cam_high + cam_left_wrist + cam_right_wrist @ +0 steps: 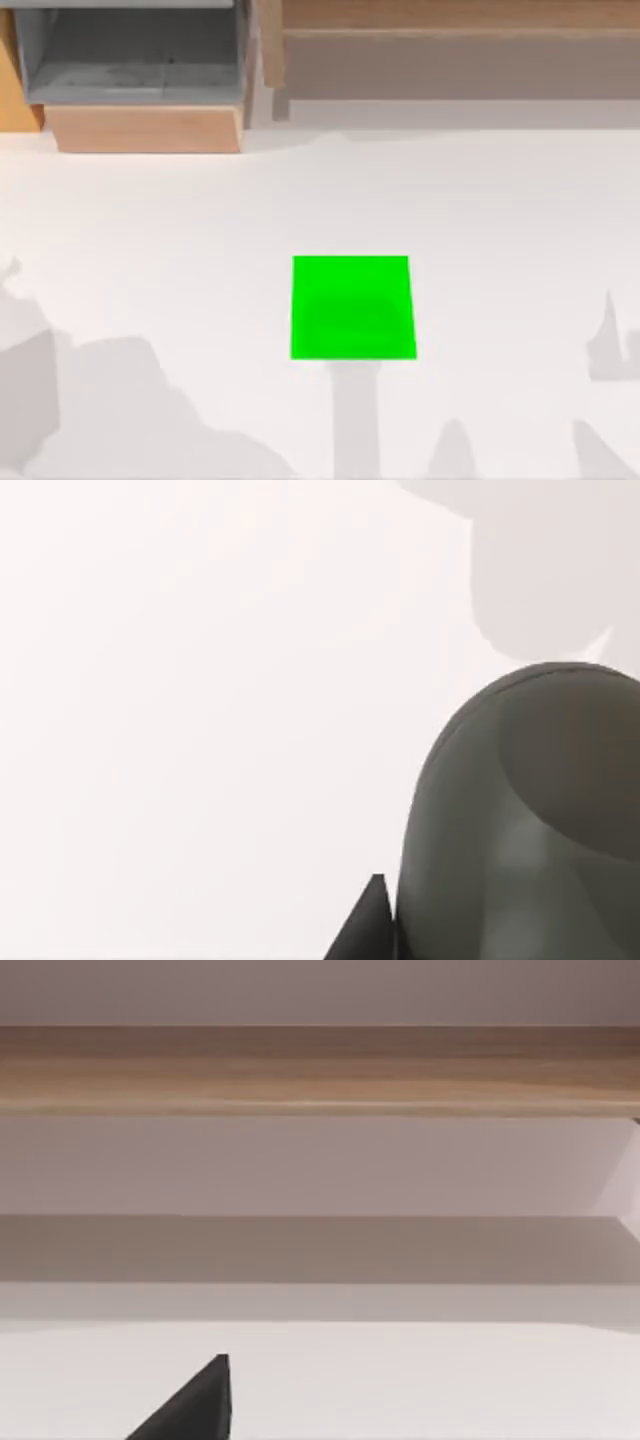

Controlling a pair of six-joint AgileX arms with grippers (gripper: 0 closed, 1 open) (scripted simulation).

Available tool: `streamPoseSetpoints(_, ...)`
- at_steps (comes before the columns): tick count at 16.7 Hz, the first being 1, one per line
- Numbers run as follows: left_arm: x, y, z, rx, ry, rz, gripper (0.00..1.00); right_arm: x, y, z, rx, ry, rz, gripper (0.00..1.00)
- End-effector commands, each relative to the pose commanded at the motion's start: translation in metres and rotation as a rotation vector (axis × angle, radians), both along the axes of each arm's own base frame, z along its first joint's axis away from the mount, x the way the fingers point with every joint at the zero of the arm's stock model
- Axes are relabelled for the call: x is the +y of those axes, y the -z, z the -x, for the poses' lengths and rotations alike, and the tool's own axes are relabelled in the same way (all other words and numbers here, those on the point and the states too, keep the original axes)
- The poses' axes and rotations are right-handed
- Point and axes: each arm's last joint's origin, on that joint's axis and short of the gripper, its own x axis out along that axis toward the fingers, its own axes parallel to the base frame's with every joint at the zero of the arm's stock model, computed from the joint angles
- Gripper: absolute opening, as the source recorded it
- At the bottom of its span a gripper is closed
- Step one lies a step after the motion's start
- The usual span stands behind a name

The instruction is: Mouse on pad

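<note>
The pad is a flat bright green square lying on the white table a little in front of its middle, with a faint shadow across its near half. The mouse, smooth, grey and rounded, looms very close in the left wrist view above the white table. A black part of my left gripper pokes in right beside it; whether it touches or holds the mouse cannot be made out. In the right wrist view a black part of my right gripper hangs over bare white table, facing a wooden ledge.
A grey open box on a wooden base stands at the back left. A long wooden ledge runs along the back right. Soft grey shadows lie on the table's front left, front middle and right edge.
</note>
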Motion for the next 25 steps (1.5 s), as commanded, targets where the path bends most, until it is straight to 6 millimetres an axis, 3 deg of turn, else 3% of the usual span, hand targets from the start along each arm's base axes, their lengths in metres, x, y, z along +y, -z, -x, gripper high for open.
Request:
streamPoseSetpoints(5, -0.039, -0.01, -0.032, 0.02, 0.605, 0.052, 0.0, 0.0, 0.0, 0.0, 0.0, 0.0, 0.0, 1.0)
streamPoseSetpoints(9, -0.084, -0.017, -0.059, 0.025, 1.18, 0.103, 0.0, 0.0, 0.0, 0.0, 0.0, 0.0, 0.0, 1.0)
streamPoseSetpoints(16, -0.188, -0.018, -0.094, 0.005, 2.197, 0.186, 0.0, 0.0, 0.0, 0.0, 0.0, 0.0, 0.0, 1.0)
streamPoseSetpoints(24, -0.309, 0.002, -0.101, -0.042, 3.115, 0.214, 0.0, 0.0, 0.0, 0.0, 0.0, 0.0, 0.0, 1.0)
streamPoseSetpoints(25, -0.322, 0.005, -0.099, 0.046, -3.066, -0.199, 0.0, 0.0, 0.0, 0.0, 0.0, 0.0, 0.0, 1.0)
